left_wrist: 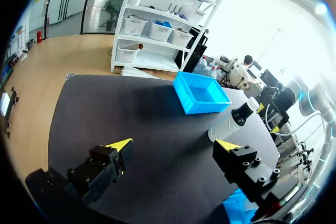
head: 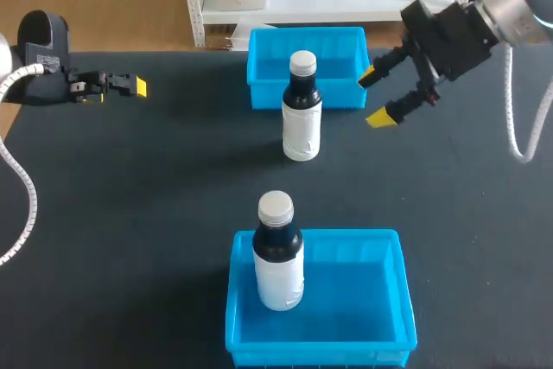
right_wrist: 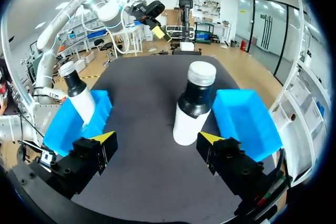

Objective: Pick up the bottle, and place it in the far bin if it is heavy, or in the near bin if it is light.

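Note:
A dark bottle [head: 301, 114] with a white label and grey cap stands upright on the black table, just in front of the far blue bin [head: 263, 97]. A second, similar bottle [head: 278, 257] stands inside the near blue bin [head: 354, 300], at its left side. My right gripper [head: 381, 94] hovers open to the right of the first bottle; that bottle [right_wrist: 193, 111] stands ahead of the gripper [right_wrist: 157, 139], apart from both fingers. My left gripper [head: 121, 88] stays open at the table's far left, with nothing between its fingers [left_wrist: 118, 148].
In the right wrist view the far bin [right_wrist: 247, 129] lies to one side of the standing bottle and the near bin [right_wrist: 63, 127] with its bottle [right_wrist: 79, 90] to the other. The far bin [left_wrist: 207, 106] holds nothing. The first bottle stands on the table between the bins.

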You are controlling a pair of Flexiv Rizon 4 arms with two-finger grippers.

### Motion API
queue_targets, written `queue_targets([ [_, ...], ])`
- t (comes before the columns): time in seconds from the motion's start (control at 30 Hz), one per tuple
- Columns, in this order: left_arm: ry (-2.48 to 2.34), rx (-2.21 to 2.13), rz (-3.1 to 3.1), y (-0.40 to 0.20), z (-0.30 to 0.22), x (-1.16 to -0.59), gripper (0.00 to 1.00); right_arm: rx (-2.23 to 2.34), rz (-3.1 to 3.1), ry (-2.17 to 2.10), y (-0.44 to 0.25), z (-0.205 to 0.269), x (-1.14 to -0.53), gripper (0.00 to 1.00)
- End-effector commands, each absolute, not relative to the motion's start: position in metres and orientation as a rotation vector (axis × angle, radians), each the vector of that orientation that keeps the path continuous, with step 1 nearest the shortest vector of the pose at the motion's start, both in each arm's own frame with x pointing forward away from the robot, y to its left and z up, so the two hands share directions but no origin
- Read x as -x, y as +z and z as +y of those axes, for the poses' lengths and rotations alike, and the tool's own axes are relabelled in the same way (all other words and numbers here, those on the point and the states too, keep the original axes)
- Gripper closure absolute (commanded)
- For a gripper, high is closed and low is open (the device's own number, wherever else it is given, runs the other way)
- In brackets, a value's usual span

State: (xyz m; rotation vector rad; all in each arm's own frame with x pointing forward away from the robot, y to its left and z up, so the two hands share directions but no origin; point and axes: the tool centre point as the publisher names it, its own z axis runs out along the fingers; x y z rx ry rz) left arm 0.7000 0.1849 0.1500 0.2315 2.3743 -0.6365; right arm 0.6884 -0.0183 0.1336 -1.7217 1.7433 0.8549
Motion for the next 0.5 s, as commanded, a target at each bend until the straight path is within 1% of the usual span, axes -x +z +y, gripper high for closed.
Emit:
queue_targets([
  [0.03,-0.636,-0.231,2.374,0.15,0.185,-0.7,0.0,1.736,1.731,0.883,0.132,-0.004,-0.711,0.0],
  [0.5,-0.636,-0.231,2.374,0.15,0.185,-0.7,0.0,1.613,1.725,0.987,0.131,0.035,-0.731,0.0],
])
